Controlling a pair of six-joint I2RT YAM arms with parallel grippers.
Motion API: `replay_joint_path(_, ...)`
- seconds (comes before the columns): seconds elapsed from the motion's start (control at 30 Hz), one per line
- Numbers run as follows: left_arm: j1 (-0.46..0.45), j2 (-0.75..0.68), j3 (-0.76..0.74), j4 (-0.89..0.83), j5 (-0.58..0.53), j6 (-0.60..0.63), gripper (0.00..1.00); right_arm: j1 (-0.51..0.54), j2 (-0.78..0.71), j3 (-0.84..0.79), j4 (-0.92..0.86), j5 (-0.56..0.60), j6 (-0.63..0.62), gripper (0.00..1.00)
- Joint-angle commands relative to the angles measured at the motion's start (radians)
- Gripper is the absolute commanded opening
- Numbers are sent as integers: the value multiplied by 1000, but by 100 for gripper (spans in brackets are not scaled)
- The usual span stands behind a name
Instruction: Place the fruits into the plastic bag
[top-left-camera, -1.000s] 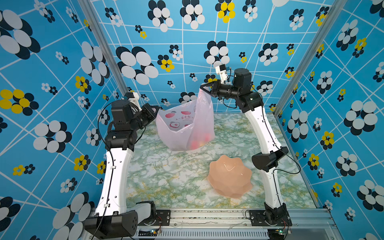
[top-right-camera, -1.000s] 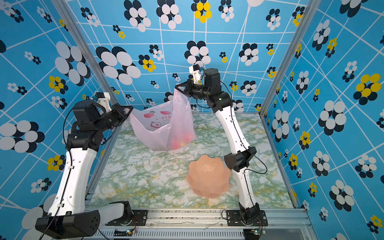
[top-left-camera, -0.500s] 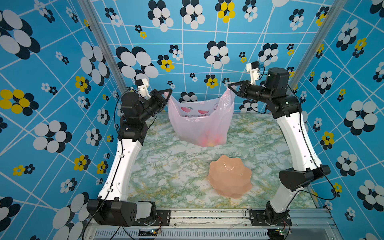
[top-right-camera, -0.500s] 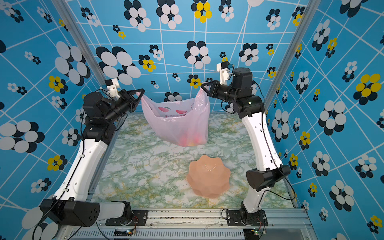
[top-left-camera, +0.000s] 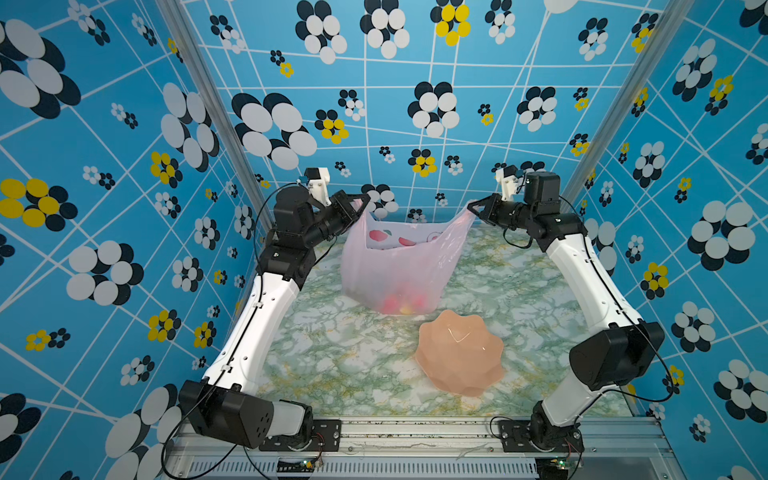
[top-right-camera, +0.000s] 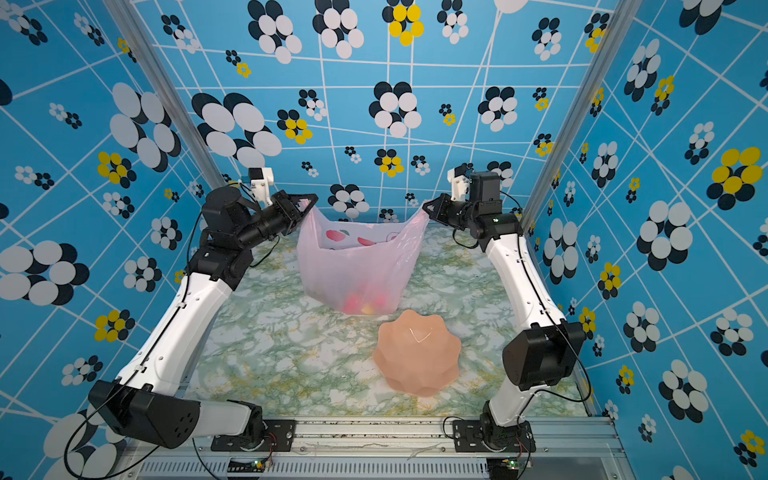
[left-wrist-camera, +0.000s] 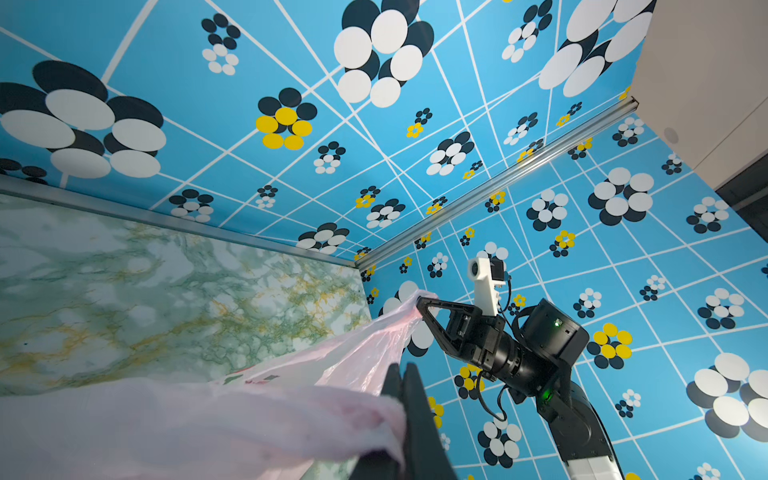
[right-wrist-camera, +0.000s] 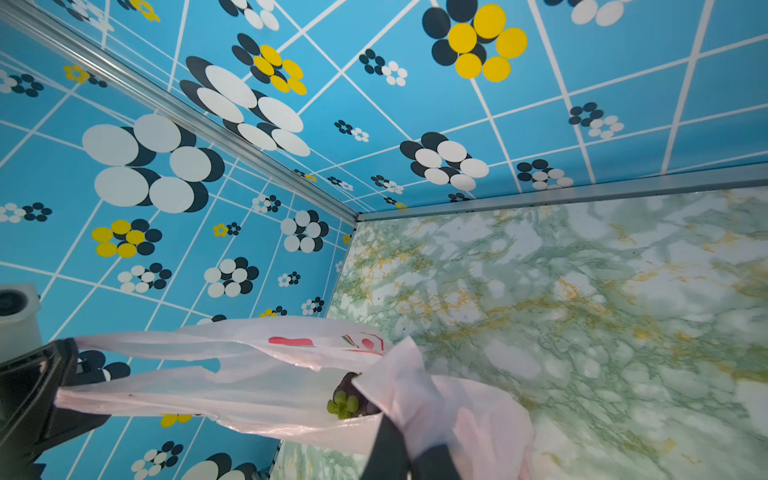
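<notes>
A pale pink, see-through plastic bag (top-left-camera: 395, 266) hangs stretched between two robot arms near the back of a green marbled table (top-left-camera: 332, 357). Small toy fruits (top-left-camera: 399, 305) lie heaped in its bottom, showing through the film as red and yellow blurs. The right wrist view looks into the bag's mouth and catches a knobbly green fruit (right-wrist-camera: 343, 405) beside something dark. The left gripper (top-left-camera: 365, 202) is pressed together on one loop handle and the right gripper (top-left-camera: 471, 207) pinches the opposite handle, so the mouth is pulled wide and taut between them. I cannot tell whether the bag's bottom rests on the table or hangs just above it. Just in front of the bag sits a peach-pink scalloped bowl (top-left-camera: 459, 353), with no fruit visible on it, and none lies loose on the table. The filling seems finished, and this looks like the closing step, holding up the loaded bag. The next move probably calls for releasing both handles together without tipping the fruit out.
</notes>
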Motion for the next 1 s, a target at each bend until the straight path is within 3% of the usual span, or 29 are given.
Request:
replay_joint_path(0.0, -1, -8, -11, 36, -27, 39, 2, -15, -80, 29, 66, -13, -2, 0)
replay_joint_path(0.1, -2, -7, -16, 48, -21, 34, 2, -19, -77, 50, 55, -13, -6, 0)
replay_joint_path(0.17, -3, -1, -16, 48, -14, 35, 8, -20, -72, 56, 54, -18, -5, 0)
replay_joint_path(0.33, -4, 6, -23, 32, -15, 51, 42, -21, -61, 50, 50, -38, 5, 19)
replay_joint_path(0.4, -5, 3, -25, 22, -20, 67, 63, -22, -67, 45, 58, -41, 10, 27)
replay_joint_path(0.53, -5, -6, -24, 4, -24, 100, 83, -21, -76, 39, 58, -35, 12, 44)
replay_joint_path(0.6, -3, -13, -23, -5, -28, 119, 99, -21, -79, 41, 41, -25, 5, 54)
replay_joint_path(0.8, -2, -44, -24, -47, -58, 192, 99, -21, -100, 22, 6, 9, 1, 78)
replay_joint_path(0.97, 1, -76, -44, -54, -77, 239, 99, -21, -134, -19, 3, 25, -1, 89)
